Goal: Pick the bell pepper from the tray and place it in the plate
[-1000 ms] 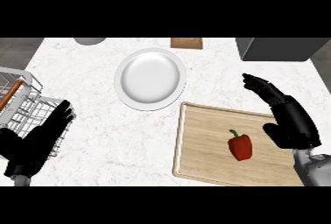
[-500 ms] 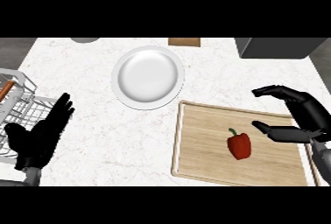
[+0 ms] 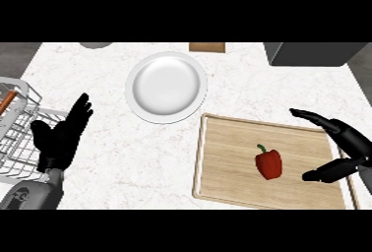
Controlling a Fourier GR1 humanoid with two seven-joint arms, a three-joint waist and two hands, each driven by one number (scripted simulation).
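A red bell pepper (image 3: 269,164) with a green stem lies near the middle of the wooden tray (image 3: 225,162) at the lower right. My right hand (image 3: 347,147) hovers over the tray's right edge, open, thumb and fingers spread toward the pepper without touching it. The white plate (image 3: 166,86) sits on the counter above and left of the tray, with nothing on it. My left hand (image 3: 62,138) rests open at the left, fingers pointing up.
A white wire rack (image 3: 18,133) stands at the left edge beside my left hand. A dark grey box (image 3: 309,53) sits at the back right, a small wooden block (image 3: 207,47) at the back middle and a grey round object (image 3: 96,45) at the back left.
My right hand has swung down and drawn back to the right over the tray's right side. The left hand has shifted slightly. The pepper has stayed put.
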